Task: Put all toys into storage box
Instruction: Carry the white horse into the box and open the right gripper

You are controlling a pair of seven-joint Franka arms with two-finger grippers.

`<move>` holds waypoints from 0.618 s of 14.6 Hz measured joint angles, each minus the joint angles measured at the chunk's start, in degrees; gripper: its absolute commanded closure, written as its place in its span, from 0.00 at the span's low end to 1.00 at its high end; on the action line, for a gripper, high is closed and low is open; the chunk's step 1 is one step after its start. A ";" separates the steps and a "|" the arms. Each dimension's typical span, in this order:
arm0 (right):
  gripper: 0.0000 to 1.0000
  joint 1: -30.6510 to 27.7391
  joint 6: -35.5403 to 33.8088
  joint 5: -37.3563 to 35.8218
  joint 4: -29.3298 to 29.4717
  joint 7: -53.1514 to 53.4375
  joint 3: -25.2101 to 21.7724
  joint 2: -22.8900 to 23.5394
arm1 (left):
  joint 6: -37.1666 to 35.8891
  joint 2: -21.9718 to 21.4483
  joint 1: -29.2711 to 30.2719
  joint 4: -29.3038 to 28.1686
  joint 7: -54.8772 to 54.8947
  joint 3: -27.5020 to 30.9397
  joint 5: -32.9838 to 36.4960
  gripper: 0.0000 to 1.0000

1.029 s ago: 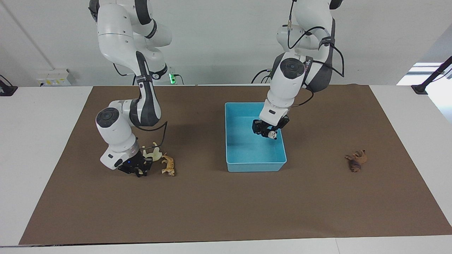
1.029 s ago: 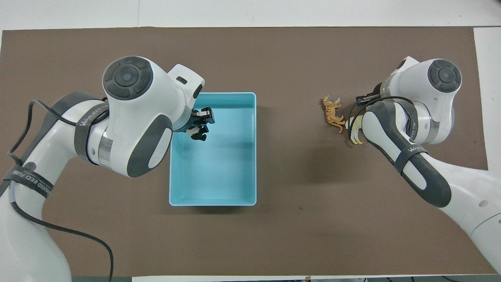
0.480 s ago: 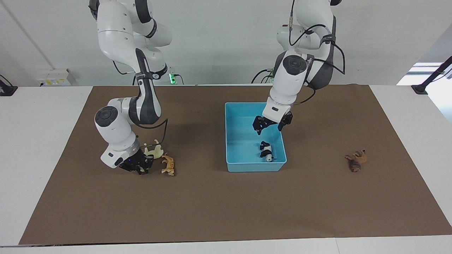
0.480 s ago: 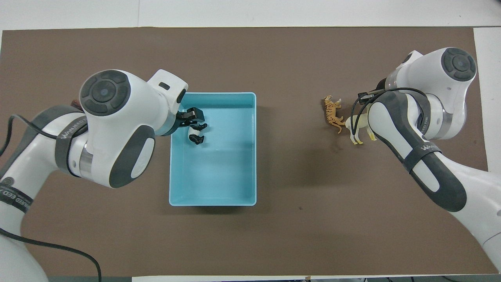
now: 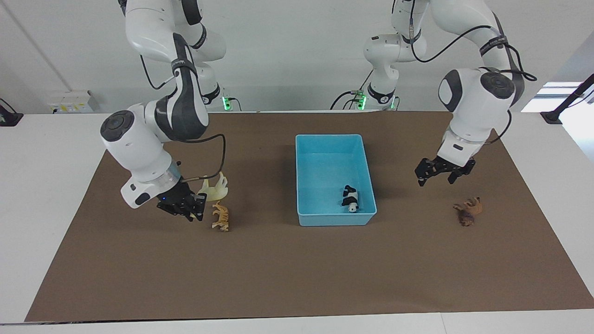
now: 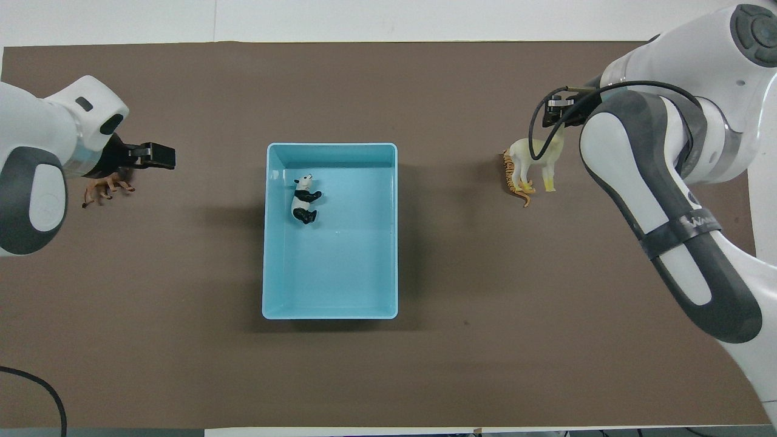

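A black-and-white panda [image 5: 350, 199] [image 6: 303, 199] lies on its side inside the light blue storage box [image 5: 336, 218] [image 6: 331, 314]. My left gripper [image 5: 435, 180] [image 6: 159, 156] hangs open and holds nothing, over the mat between the box and the brown lion [image 5: 468, 211] [image 6: 109, 185], close to the lion. My right gripper [image 5: 191, 213] is shut on the cream horse [image 5: 214, 189] [image 6: 534, 162], lifted well above the mat. The orange tiger [image 5: 222, 217] [image 6: 515, 179] lies on the mat below the horse. The right arm hides its own fingers in the overhead view.
A brown mat [image 5: 297, 278] covers most of the white table. The box stands mid-table, with the tiger toward the right arm's end and the lion toward the left arm's end.
My left gripper opened, the panda dropped into the box, and that arm swung out toward the lion. My right gripper lifted the horse off the mat.
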 measured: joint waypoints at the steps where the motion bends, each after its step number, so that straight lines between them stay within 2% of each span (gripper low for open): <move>1: 1.00 2.87 -1.33 -0.01 1.94 5.93 0.05 0.15 | 1.27 0.35 1.73 -0.04 4.32 0.02 0.86 0.00; 4: 1.00 12.34 -1.43 -0.09 6.18 22.12 0.13 1.59 | 7.73 3.59 5.20 -0.29 11.41 0.01 4.50 0.00; 7: 1.00 19.68 1.71 -0.10 7.34 35.91 0.12 2.80 | 12.08 6.75 6.54 -0.30 13.78 -0.02 5.12 0.00; 9: 1.00 22.98 4.19 -0.11 7.37 41.24 0.10 3.34 | 14.98 8.34 6.79 -0.33 14.30 -0.03 5.27 0.00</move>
